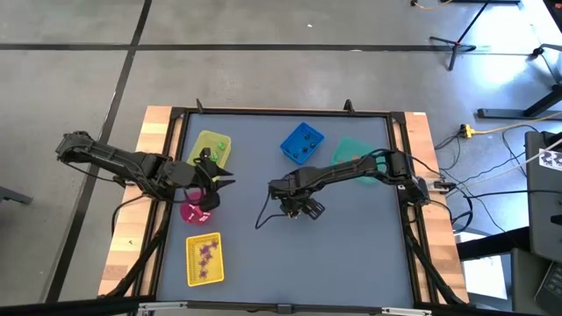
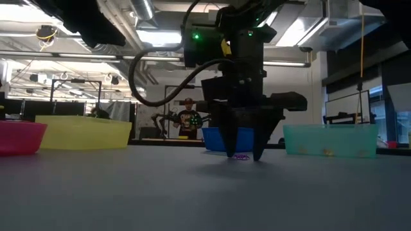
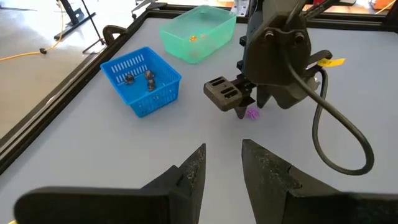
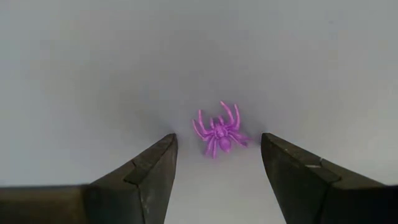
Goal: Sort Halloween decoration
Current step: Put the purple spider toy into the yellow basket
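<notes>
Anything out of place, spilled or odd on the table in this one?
Only one stray: a purple spider lies loose on the mat, outside every bin, between the open fingers of the right gripper, which is down at the table. The blue basket and teal bin stand upright; nothing looks spilled or damaged.

Right hand [image 3: 247,111] low over purple spider [image 3: 252,114] on grey table [image 3: 93,155], w/ blue basket [image 3: 142,81] beside it, teal bin [image 3: 198,32] beyond; left hand [image 3: 222,168] part-open in foreground.
</notes>
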Controlling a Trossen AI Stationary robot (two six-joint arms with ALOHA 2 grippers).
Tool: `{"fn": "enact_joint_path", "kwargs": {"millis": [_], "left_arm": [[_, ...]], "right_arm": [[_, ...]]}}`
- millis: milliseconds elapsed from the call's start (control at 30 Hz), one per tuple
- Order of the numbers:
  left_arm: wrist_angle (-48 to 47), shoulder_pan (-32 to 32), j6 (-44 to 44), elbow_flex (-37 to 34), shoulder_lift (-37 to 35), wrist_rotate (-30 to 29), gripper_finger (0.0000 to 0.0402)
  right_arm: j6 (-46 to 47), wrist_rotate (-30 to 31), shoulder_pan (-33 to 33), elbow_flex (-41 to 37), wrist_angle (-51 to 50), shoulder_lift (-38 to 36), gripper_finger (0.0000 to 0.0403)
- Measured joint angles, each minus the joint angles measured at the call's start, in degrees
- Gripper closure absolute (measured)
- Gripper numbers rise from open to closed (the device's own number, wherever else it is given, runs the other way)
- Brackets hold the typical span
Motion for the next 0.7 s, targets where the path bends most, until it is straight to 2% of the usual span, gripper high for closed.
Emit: {"fn": "enact_joint_path", "kwargs": {"millis": [300, 567, 700], "left_arm": [[-0.02, 0.00, 0.00, 0.00, 0.00, 0.00, 0.0311], [-0.02, 0.00, 0.00, 0.00, 0.00, 0.00, 0.0311], [-0.02, 0.00, 0.00, 0.00, 0.00, 0.00, 0.0311]], "right_arm": [[-0.02, -0.49, 0.11, -0.04, 0.36, 0.02, 0.0173], [0.08, -0.49, 0.17, -0.11, -0.04, 0.04, 0.0244], [0.22, -0.50, 0.15, -0.11, 0.08, 0.08, 0.0266]]}}
